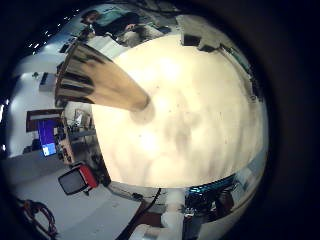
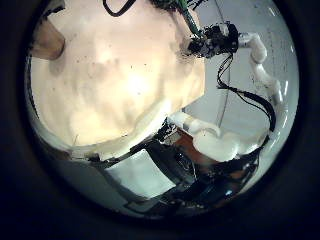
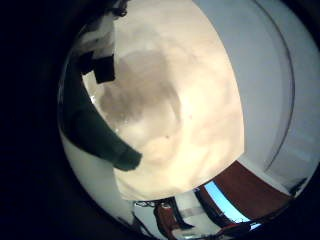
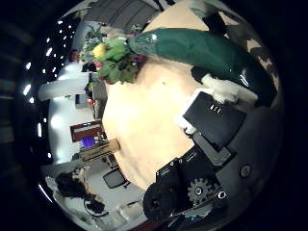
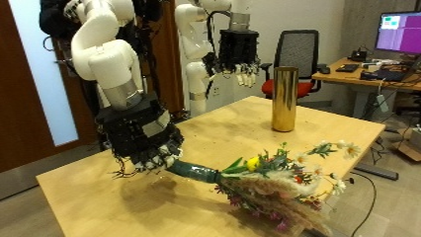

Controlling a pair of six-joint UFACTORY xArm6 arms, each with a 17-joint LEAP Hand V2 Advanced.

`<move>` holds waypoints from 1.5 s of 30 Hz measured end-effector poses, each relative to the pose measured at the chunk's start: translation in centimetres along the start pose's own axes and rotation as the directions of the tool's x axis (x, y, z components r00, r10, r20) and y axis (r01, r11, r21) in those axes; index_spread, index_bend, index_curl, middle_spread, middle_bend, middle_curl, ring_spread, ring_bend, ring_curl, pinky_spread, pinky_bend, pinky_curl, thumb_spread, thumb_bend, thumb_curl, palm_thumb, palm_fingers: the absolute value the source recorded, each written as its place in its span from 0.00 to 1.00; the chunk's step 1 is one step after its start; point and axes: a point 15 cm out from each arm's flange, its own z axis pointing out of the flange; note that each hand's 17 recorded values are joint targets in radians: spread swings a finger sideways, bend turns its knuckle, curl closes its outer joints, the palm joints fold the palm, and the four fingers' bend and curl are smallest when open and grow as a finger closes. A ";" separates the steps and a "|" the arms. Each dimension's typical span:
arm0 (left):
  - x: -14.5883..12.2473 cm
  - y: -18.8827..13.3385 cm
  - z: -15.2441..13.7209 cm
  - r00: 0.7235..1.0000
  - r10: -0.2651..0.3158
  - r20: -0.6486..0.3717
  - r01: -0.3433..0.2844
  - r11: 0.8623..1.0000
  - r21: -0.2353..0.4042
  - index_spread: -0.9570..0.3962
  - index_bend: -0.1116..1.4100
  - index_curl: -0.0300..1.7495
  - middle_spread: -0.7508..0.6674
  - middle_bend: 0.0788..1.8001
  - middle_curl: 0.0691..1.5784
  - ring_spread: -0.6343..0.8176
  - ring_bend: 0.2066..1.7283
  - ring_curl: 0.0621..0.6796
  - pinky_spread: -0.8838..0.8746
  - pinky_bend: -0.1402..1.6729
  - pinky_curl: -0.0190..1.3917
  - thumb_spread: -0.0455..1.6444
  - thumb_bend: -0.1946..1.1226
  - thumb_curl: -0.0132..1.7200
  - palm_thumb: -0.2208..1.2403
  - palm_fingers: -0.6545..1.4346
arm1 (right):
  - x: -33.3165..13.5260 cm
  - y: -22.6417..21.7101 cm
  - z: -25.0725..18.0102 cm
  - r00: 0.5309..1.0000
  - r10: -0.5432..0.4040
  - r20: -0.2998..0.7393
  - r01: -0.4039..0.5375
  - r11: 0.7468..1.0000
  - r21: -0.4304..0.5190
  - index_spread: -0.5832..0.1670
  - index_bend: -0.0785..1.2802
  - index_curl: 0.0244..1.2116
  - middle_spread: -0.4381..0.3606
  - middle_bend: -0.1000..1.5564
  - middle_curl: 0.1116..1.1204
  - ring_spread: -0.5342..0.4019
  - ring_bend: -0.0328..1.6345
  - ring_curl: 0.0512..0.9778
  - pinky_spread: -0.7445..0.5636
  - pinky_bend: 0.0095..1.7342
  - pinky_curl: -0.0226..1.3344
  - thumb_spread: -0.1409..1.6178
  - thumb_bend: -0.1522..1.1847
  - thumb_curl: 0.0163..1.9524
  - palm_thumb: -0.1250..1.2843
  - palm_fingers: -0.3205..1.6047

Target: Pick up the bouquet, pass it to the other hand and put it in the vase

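At the table's (image 5: 92,183) front edge: bouquet (image 5: 270,178), held up, green stem wrap (image 5: 198,170) pinched in the right hand's (image 5: 145,146) curled fingers. Back edge: gold vase (image 5: 283,99), upright. Left hand (image 5: 238,51): raised, fingers relaxed, empty

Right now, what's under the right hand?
The bouquet's green wrapped stem is held in the right hand, above the table, flowers pointing away. The fingers grip it.
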 end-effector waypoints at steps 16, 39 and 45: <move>0.1 0.4 -0.2 1.000 -0.010 -0.004 0.010 1.000 0.004 0.70 0.20 0.27 0.53 0.09 0.25 0.51 0.26 0.08 0.51 0.26 0.24 0.68 0.13 0.16 0.36 0.53 | -3.1 4.5 -4.9 0.970 -0.087 0.229 0.099 0.994 -0.043 0.33 0.75 0.96 0.36 0.85 0.75 0.36 0.88 0.68 0.41 0.72 0.62 0.29 0.10 0.48 0.96 0.74; -0.2 0.6 -0.5 1.000 -0.005 -0.006 0.005 1.000 0.013 0.70 0.19 0.27 0.53 0.09 0.25 0.51 0.26 0.08 0.50 0.27 0.24 0.68 0.13 0.16 0.36 0.53 | -0.7 9.1 -1.1 0.988 -0.156 -0.006 0.149 0.958 -0.246 0.36 0.40 0.76 0.34 0.64 0.59 0.32 0.69 0.52 0.27 0.48 0.49 0.63 0.09 0.32 0.65 0.36; -0.3 0.5 -0.4 1.000 -0.003 -0.003 0.003 1.000 0.011 0.70 0.20 0.27 0.53 0.09 0.25 0.51 0.26 0.08 0.50 0.27 0.23 0.68 0.13 0.16 0.36 0.53 | 1.5 11.5 2.7 0.984 -0.165 -0.069 0.131 0.928 -0.350 0.41 0.35 0.65 0.40 0.52 0.49 0.44 0.57 0.44 0.53 0.37 0.44 0.65 0.09 0.28 0.63 0.17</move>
